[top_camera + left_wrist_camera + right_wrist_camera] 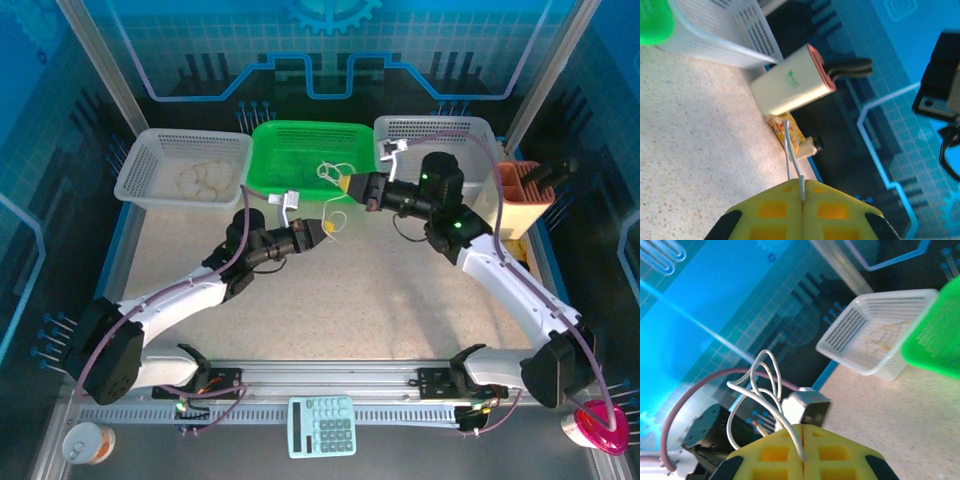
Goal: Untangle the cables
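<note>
Yellow-padded, my left gripper (802, 192) and right gripper (802, 440) are each clamped tight on a strand of the pale cables (788, 155) — held over the speckled tabletop (380, 300), just before the green basket (300, 160) and blue-lit wall panels (330, 40).

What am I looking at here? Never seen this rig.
Two robot arms are bolted at the near edge of a table. The top picture looks down from above and behind them. The other two come from a camera on each wrist, so yellow jaws sit at the bottom. The left arm has its jaws shut on a thin white cable. The right arm has its jaws shut on a looped white cable. At the back stand a white basket of pale coiled cords, a green basket and a second white basket. A calculator lies between the bases.
</note>
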### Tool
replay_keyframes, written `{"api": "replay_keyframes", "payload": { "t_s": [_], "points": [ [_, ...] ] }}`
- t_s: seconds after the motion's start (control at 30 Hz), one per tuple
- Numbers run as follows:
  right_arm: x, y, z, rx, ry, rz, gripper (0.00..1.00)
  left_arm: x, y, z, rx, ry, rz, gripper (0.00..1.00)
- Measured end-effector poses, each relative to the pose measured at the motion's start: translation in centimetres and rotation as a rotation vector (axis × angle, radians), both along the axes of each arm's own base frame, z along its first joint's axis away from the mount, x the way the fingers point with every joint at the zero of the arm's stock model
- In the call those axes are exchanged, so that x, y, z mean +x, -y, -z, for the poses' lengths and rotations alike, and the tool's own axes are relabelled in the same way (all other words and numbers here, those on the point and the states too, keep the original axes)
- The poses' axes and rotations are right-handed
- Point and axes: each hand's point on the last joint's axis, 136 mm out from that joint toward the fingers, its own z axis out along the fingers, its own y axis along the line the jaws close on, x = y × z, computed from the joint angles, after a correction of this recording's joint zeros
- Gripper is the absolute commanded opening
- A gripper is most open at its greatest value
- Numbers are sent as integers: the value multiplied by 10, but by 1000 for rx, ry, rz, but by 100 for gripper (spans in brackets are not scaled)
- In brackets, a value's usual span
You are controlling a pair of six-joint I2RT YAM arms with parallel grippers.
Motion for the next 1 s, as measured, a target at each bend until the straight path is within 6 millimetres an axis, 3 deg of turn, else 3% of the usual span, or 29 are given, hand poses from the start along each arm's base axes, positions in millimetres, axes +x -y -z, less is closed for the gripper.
{"api": "replay_keyframes", "payload": {
  "t_s": [0.23,0.4,0.53,0.73,0.9,1.0],
  "points": [
    [12,84,24,8,-29,315,0,16,-54,-8,-40,6,-225,4],
    [8,104,26,26,-15,416,0,18,-67,-11,-36,5,-282,0],
    [3,117,24,53,19,488,0,15,-76,6,4,-29,-322,0],
    [-5,119,26,65,37,507,0,2,-83,1,-2,-14,-336,3],
    [6,105,17,80,59,459,0,3,-87,3,13,-8,-352,18],
    [15,84,0,85,85,393,0,7,-89,15,40,-31,-363,30]
  ]
}}
